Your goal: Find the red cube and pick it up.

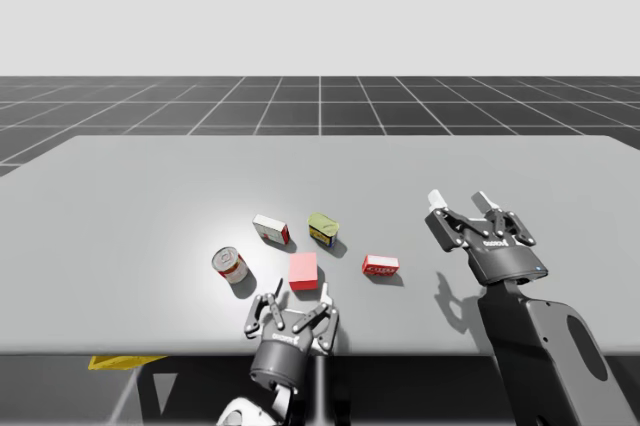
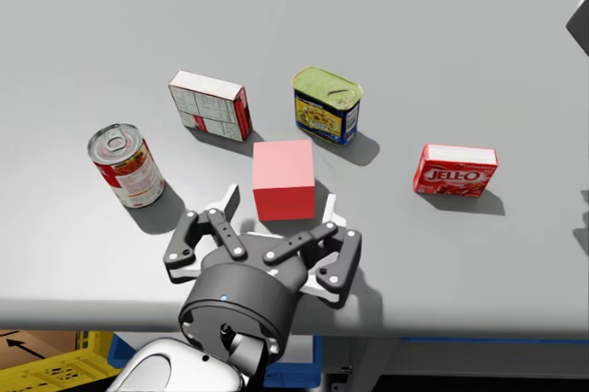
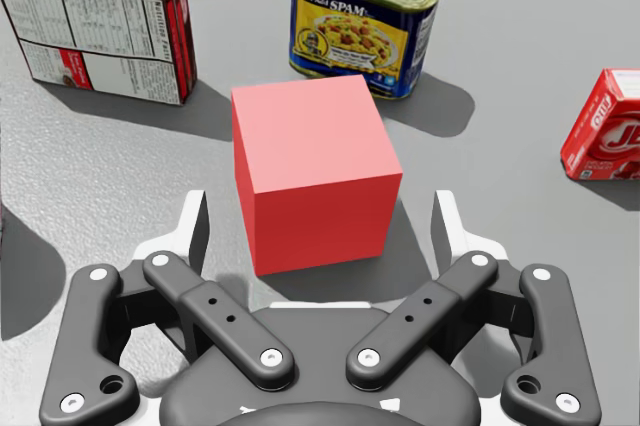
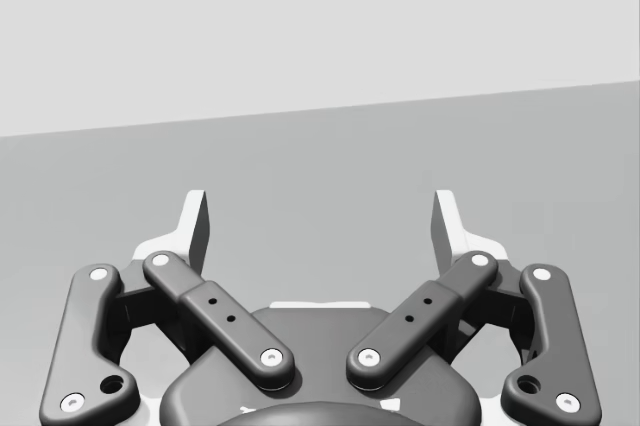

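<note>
The red cube (image 1: 303, 270) (image 2: 283, 178) stands on the grey table (image 1: 150, 196) near its front edge. My left gripper (image 1: 301, 294) (image 2: 279, 203) is open right in front of it, low over the table. In the left wrist view the red cube (image 3: 312, 171) has its near part between the spread fingers of the left gripper (image 3: 320, 214), with a gap on each side. My right gripper (image 1: 460, 198) (image 4: 320, 208) is open and empty, held above the table well to the right of the objects.
Around the cube stand a red-and-white can (image 1: 230, 265) (image 2: 127, 165), a white box with a red side (image 1: 271, 230) (image 3: 100, 24), a blue tin with a green lid (image 1: 322, 229) (image 3: 365, 21) and a small red box (image 1: 380, 266) (image 2: 455, 169). A yellow crate (image 2: 46, 369) sits below the front edge.
</note>
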